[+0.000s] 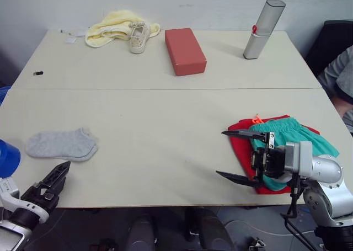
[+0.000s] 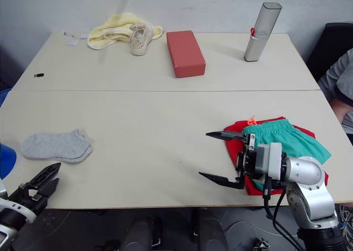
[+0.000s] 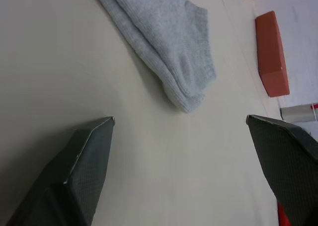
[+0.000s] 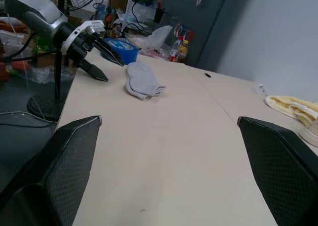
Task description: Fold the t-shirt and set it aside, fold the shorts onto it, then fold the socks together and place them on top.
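Beside shorts [image 1: 289, 134], right tool [image 1: 238, 155] wide open, empty

Table [image 1: 165, 129]: smooth matt beige laminate. Socks [image 1: 62, 144]: soft grey knit, fine ribbed texture. Shorts [image 1: 292, 138]: thin teal cloth, matt. T-shirt [image 1: 241, 146]: red cotton-like cloth. Far-edge block [image 1: 185, 51]: matt red. Upright case [image 1: 263, 29]: brushed silvery metal look. Yellow cloth [image 1: 113, 26]: fluffy towelling. Right pincer [image 1: 238, 155] fingers [image 4: 64, 171]: black, cross-hatched matt pads.
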